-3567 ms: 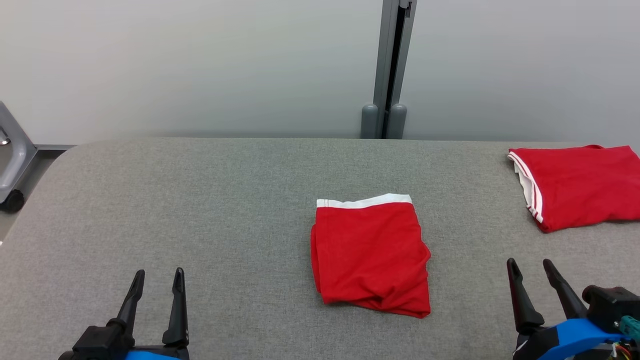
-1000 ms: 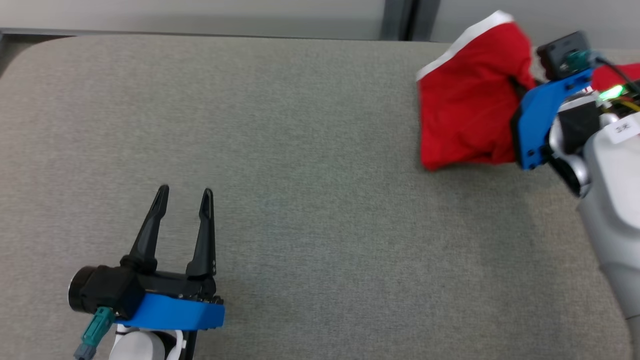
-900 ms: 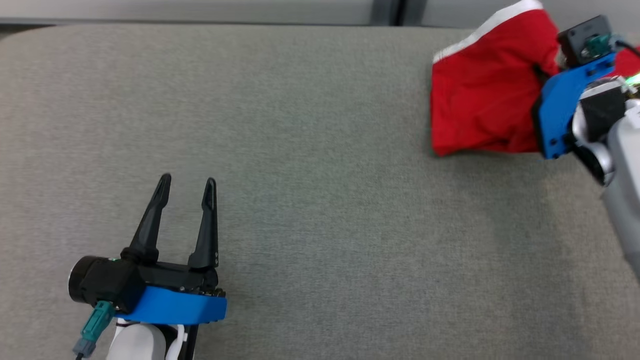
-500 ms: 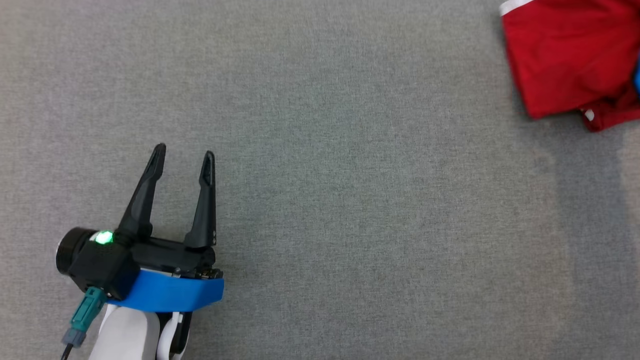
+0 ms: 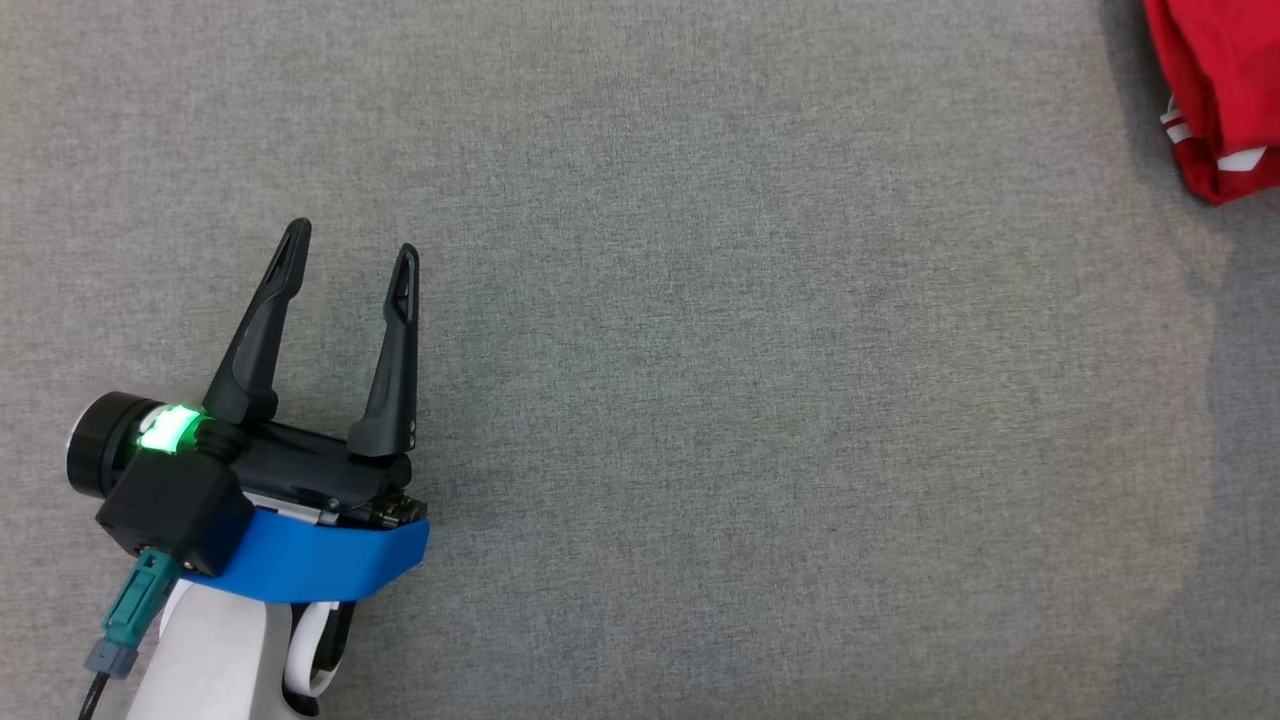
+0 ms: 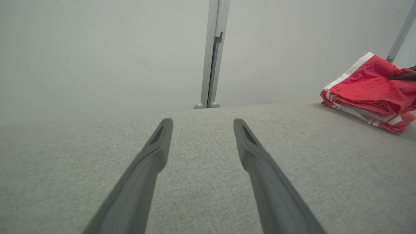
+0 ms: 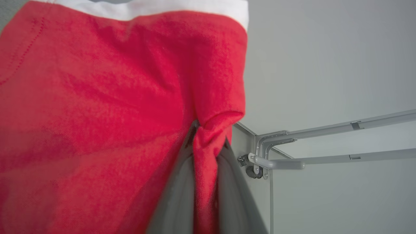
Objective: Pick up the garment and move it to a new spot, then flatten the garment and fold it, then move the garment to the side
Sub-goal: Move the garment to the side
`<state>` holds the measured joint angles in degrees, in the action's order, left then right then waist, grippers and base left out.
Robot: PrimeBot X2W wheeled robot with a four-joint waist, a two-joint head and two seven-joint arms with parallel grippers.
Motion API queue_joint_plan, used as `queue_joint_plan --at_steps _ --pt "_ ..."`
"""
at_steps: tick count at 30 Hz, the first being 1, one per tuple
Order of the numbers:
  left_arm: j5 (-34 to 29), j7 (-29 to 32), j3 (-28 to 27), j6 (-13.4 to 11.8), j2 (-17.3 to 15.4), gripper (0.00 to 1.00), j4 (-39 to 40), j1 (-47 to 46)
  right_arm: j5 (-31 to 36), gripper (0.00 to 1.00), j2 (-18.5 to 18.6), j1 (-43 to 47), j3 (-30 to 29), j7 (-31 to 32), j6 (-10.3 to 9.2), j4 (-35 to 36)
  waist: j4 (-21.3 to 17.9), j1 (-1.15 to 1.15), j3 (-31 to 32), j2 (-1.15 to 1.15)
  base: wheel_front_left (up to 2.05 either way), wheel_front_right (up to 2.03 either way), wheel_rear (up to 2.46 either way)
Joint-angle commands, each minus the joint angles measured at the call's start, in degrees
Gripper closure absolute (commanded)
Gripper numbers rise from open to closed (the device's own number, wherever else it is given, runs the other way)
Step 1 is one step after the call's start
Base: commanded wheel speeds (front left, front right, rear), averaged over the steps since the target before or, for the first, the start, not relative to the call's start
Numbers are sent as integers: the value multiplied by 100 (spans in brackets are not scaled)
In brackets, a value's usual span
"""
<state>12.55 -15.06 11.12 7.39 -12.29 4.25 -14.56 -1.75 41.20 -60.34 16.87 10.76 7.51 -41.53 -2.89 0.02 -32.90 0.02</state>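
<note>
While your left tool hangs spread wide and holds nothing over the grey counter, your right tool has its two fingers pressed together on a bunched fold at the side of the red garment, below its white waistband. From the left wrist view you see that garment toward the counter's far right corner, waistband tipped upward, directly over a second red garment with white stripes, with a dark fingertip reaching into it from the right. Whether it rests on the striped piece or hangs just clear, you cannot tell.
</note>
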Motion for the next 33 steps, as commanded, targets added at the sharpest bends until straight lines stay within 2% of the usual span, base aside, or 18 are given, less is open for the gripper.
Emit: queue_joint_plan --at_steps 1,3,4,5,6,7,8,16,21,28,33 --pt "-16 -13 -11 8 -20 0 -5 -125 162 100 -49 98 -117 -101 -4 -34 -20 -2 35 -2 0 0 0" --pt "3 -12 2 8 -17 0 -40 -126 366 100 -145 175 -292 -176 -4 -94 -29 -2 101 -2 0 0 0" --pt "19 -12 13 8 -12 0 -61 -127 468 83 -204 229 -376 -191 -4 -113 -26 -2 133 -2 0 0 0" --pt "29 -12 18 8 -11 0 -66 -127 504 60 -285 274 -459 -269 -3 -104 -19 -2 171 -2 0 0 0" --pt "40 -12 15 8 -10 0 -53 -129 564 65 -334 292 -550 -269 -3 -110 -13 -2 195 -2 0 0 0" --pt "48 -12 13 8 -10 0 -49 -115 617 54 -380 336 -601 -279 -3 -106 -6 -2 231 -2 0 0 0" --pt "41 -12 13 8 -12 0 -42 -98 662 0 -407 351 -684 -301 -3 -89 5 -2 259 -2 0 0 0" --pt "96 -13 -42 8 61 0 -188 159 893 0 -796 711 -1128 -596 -3 33 96 -2 771 -2 0 0 0" --pt "155 -12 -56 8 140 0 -448 387 704 0 -1285 1280 -1340 -1032 -2 217 143 -2 1348 -2 0 0 0" --pt "201 -12 -185 -19 314 0 -712 826 -253 0 -2049 2574 -1524 -1710 -1 865 281 -2 2096 -2 0 0 0" --pt "171 -12 -248 -47 410 0 -888 1111 -850 0 -2247 3915 -1759 -1894 -2 1856 496 -2 2531 -2 0 0 0"
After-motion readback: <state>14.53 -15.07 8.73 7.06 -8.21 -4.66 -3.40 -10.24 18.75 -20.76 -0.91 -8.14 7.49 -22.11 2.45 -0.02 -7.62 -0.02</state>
